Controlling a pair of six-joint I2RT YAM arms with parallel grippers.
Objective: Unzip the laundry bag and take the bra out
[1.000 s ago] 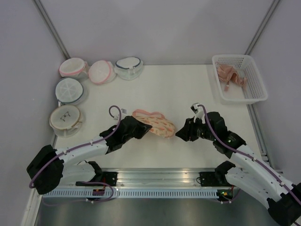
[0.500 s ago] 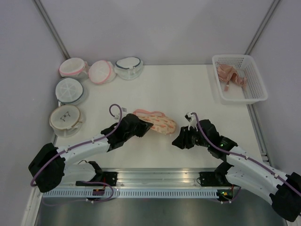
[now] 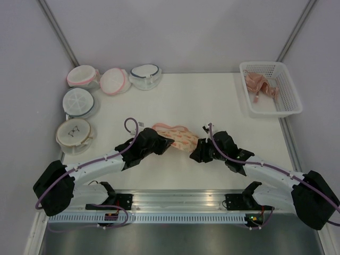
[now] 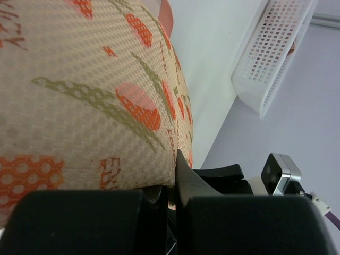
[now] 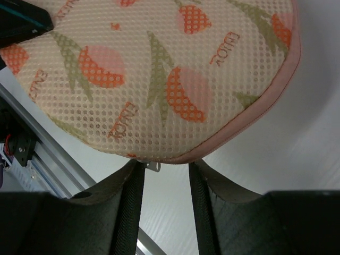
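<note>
**Item: printed bag, zip closed, pull tab about to be grasped**

- Bag (image 5: 159, 79): held up above mid-surface between the two arms, zip shut as far as can be seen. Pink zip edge (image 5: 255, 114) runs round its rim.
- Bra: not visible, judged to be inside the bag.
- Left pincer (image 4: 171, 195): pressed together on the bag's left end and pinching the mesh, which anchors the bag.
- Right pincer (image 5: 163, 172): spread, holding nothing. Its fingers sit on either side of the small metal pull tab (image 5: 152, 165) at the bag's right end.

Handling of the step, as a judgement:
- Ease forward until the tab lies fully between the pads, then pinch the tab alone and not the pink edge.
- Draw the tab along the curve of the zip and keep low.
- Keep the left hold firm so the soft mesh tightens instead of bunching.
- A shallow grip is likely to slip off so small a tab.

Edges and room:
- Surface (image 3: 202, 101): bare behind the bag and to its right, which is the better way to pull.
- Rail (image 3: 180, 197): near, along the front edge, so there is little room toward the bases.
- Basket (image 3: 291, 87) with the peach garment (image 3: 259, 85): far right corner, well apart.
- Mesh bags (image 3: 78, 100): clustered at the far left, well apart.
- The two pincers stand near each other across the bag, so their paths should be kept apart.
</note>
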